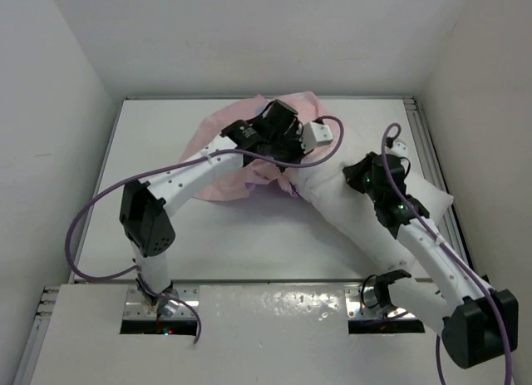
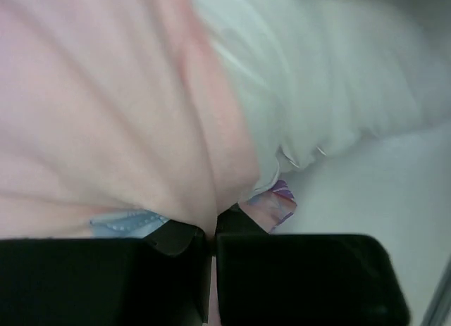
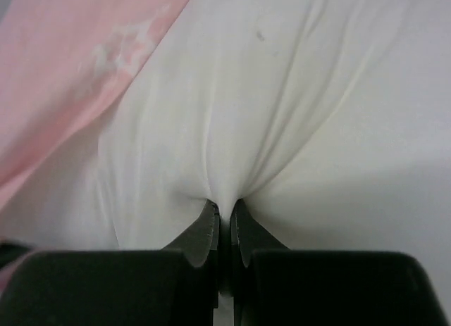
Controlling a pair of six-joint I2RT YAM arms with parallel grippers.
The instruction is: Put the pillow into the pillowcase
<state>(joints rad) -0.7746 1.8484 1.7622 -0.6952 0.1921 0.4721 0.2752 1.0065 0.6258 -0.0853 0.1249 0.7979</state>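
The pillowcase (image 1: 218, 148) lies bunched at the back of the table, pale pink side out. A printed purple edge (image 2: 278, 203) shows at its mouth. The white pillow (image 1: 349, 214) runs from that mouth toward the right front. My left gripper (image 1: 284, 159) is shut on a fold of the pink pillowcase fabric (image 2: 106, 129), with the jaws (image 2: 211, 231) pinched together on it. My right gripper (image 1: 359, 175) is shut on a pinch of the pillow's white cover (image 3: 282, 93), which puckers into its closed fingertips (image 3: 224, 210). The pillow's end at the pillowcase mouth is hidden under the left arm.
White walls close in the table (image 1: 166, 227) on the left, back and right. A raised rail (image 1: 432, 152) runs along the right edge. Purple cables (image 1: 91, 219) loop from both arms. The arm bases sit on the near shelf (image 1: 266, 306).
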